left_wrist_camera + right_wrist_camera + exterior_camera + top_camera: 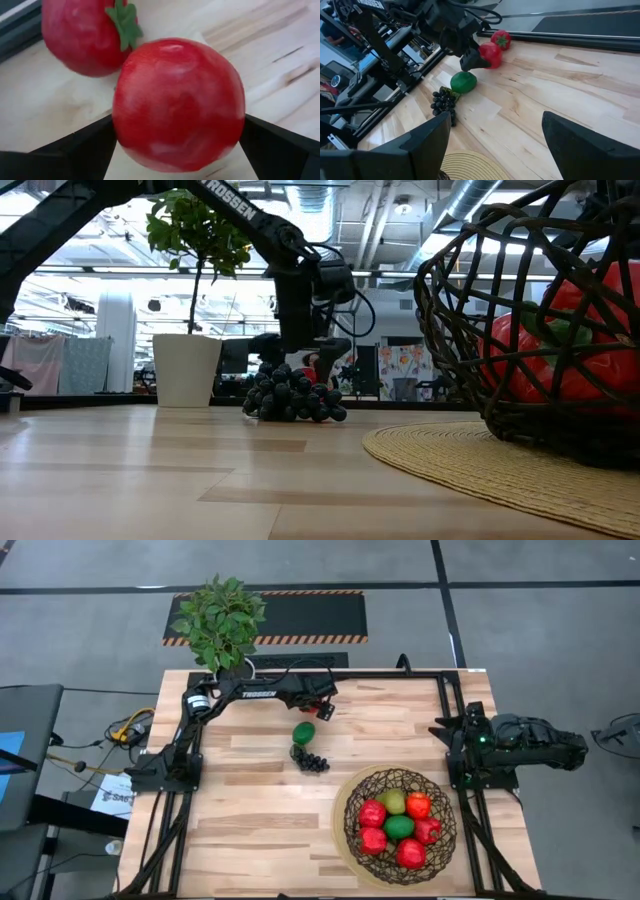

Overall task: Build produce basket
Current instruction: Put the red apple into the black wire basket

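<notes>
A red apple (177, 100) lies on the table near its far edge, with a red pepper (82, 35) with a green stalk just behind it. My left gripper (178, 125) is open and low over the apple, one finger on each side of it; it also shows in the high view (322, 708) and the right wrist view (472, 60). A green lime (303, 732) and dark grapes (310, 760) lie nearer mid-table. The basket (352, 840) stands on a round mat at the near right and holds several red and green fruits. My right gripper (495, 150) waits open at the table's right edge. My left gripper comes at the red apple steeply from above, its fingers (90, 145) beside the apple's two opposite sides (122, 125). I cannot tell whether they touch it. The apple rests on the table.
A white plant pot (187, 370) with a leafy plant (222, 620) stands beyond the far left corner. The black frame rail (560, 37) runs along the far edge just behind the pepper. Bare wood lies at the near left.
</notes>
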Controlling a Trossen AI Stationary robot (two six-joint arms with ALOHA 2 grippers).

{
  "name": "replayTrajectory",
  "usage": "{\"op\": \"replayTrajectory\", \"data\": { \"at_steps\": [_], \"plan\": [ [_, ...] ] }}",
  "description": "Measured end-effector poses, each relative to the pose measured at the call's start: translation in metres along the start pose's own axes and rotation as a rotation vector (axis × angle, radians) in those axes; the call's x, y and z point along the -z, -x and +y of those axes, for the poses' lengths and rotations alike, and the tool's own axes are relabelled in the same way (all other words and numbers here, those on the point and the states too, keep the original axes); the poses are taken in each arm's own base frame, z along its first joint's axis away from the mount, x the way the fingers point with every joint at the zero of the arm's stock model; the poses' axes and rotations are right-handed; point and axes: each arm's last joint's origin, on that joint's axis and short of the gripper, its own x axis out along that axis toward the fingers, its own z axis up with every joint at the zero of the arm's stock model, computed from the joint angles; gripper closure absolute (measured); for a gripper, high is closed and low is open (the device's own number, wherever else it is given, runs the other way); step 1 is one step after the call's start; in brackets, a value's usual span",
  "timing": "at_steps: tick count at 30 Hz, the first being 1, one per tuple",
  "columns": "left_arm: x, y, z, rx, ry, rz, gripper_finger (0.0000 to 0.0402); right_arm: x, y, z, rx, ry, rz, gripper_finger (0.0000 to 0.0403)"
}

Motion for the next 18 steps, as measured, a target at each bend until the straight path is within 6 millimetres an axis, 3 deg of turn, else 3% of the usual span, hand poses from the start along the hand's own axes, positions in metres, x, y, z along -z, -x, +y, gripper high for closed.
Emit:
{"op": "replayTrajectory", "data": {
  "at_steps": [10, 18],
  "plan": [
    [0.002, 0.0, -0.002, 0.04, -0.003, 0.03, 0.0127, 0.0, 0.0, -0.001, 0.016, -0.012, -0.008, 0.0069],
    [0.009, 0.013, -0.02, 0.143, -0.024, 0.077, 0.0126, 0.0, 0.0, -0.001, 0.019, -0.014, -0.005, 0.0069]
  ]
}}
